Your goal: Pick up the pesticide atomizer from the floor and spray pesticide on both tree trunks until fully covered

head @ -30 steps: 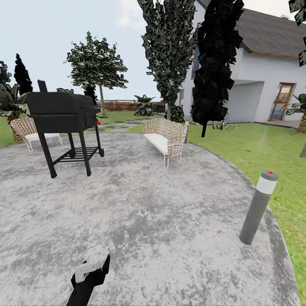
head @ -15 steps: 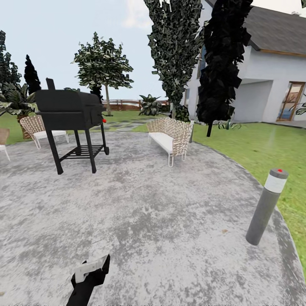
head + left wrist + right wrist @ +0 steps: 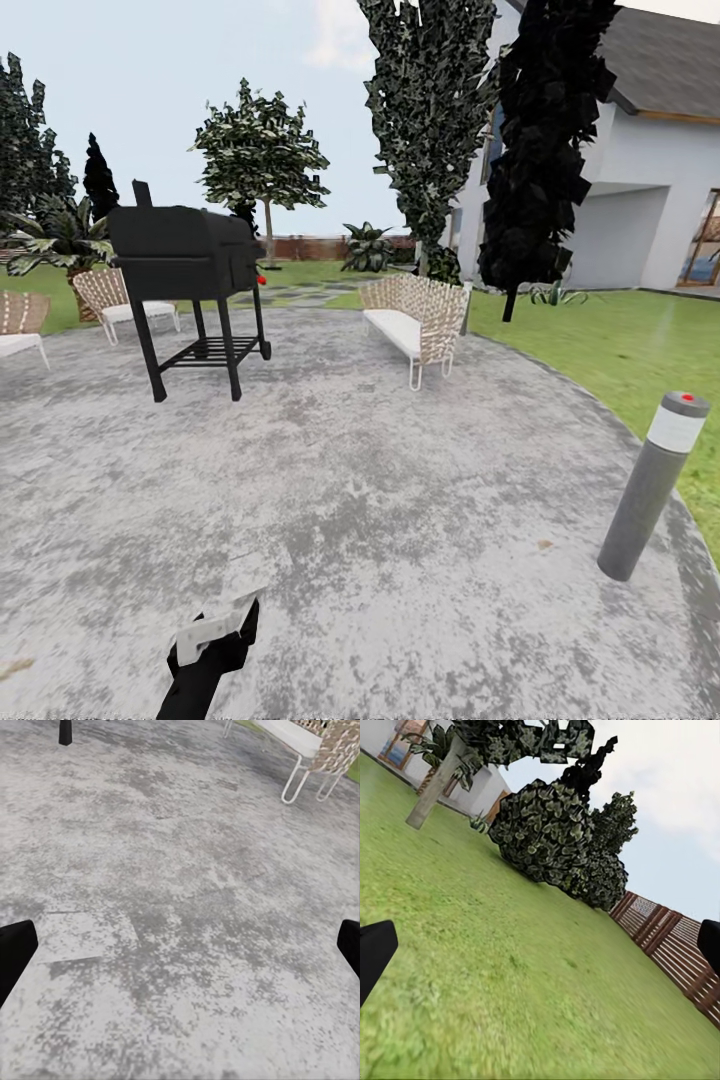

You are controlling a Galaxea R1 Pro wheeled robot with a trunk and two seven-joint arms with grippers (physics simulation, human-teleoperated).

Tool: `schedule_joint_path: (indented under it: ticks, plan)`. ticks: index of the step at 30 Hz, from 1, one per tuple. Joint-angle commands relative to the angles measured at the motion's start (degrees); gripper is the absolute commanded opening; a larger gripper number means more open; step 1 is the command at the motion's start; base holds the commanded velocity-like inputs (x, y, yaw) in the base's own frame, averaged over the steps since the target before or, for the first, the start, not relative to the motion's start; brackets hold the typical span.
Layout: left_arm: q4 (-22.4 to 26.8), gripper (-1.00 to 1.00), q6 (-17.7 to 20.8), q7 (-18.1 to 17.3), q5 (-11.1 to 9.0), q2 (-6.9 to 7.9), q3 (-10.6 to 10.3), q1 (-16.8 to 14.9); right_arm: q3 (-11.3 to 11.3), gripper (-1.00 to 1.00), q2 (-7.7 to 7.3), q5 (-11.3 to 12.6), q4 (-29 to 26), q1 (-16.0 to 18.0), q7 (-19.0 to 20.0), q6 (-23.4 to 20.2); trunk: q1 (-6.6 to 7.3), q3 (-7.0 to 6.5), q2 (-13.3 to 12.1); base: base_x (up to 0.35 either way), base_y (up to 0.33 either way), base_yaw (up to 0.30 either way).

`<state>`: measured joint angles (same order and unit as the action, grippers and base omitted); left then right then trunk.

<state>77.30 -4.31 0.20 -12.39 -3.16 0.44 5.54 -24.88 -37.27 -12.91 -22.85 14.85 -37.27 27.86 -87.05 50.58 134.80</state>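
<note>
View swung left since earlier frame: grill [image 3: 185,265], wicker sofa [image 3: 415,318], bollard [image 3: 654,484] slid right. Left claw [image 3: 212,630] low over patio [image 3: 350,500], fingers spread wide, holding nothing; right claw spread, over lawn [image 3: 472,967]. Atomizer nowhere visible, bearing from claws unknown; I keep searching.

1. We see our left arm [image 3: 205,672] low in the head view. It is black and reaches forward.
2. Our left gripper [image 3: 180,945] is wide open, with one black finger [image 3: 15,952] at each side.
3. Our right gripper [image 3: 540,952] is wide open too, and holds nothing.
</note>
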Motion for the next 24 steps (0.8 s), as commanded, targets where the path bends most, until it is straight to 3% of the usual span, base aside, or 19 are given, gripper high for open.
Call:
schedule_joint_path:
  ticks: [1,11,17,24]
  plan:
    - [0.01,1.00,0.00,-0.01,0.00,0.00,0.00,0.00,0.01,1.00,0.00,-0.01,0.00,0.00,0.00,0.00,-0.23,0.18,0.42,0.000,0.000,0.015]
    - [0.04,1.00,0.00,-0.02,0.00,0.00,0.00,0.00,0.00,1.00,0.01,-0.09,0.00,0.00,0.00,0.00,-2.42,1.98,4.43,0.000,0.000,0.015]
    - [0.04,1.00,-0.08,-0.01,0.00,0.00,0.00,-0.01,0.01,1.00,0.01,-0.10,0.00,0.00,0.00,0.00,-3.74,2.99,6.83,0.000,0.000,0.192]
    - [0.04,1.00,-1.13,0.05,0.00,0.00,0.00,0.00,0.00,1.00,0.01,-0.12,0.00,0.00,0.00,0.00,-3.74,2.97,6.83,0.000,0.000,0.055]
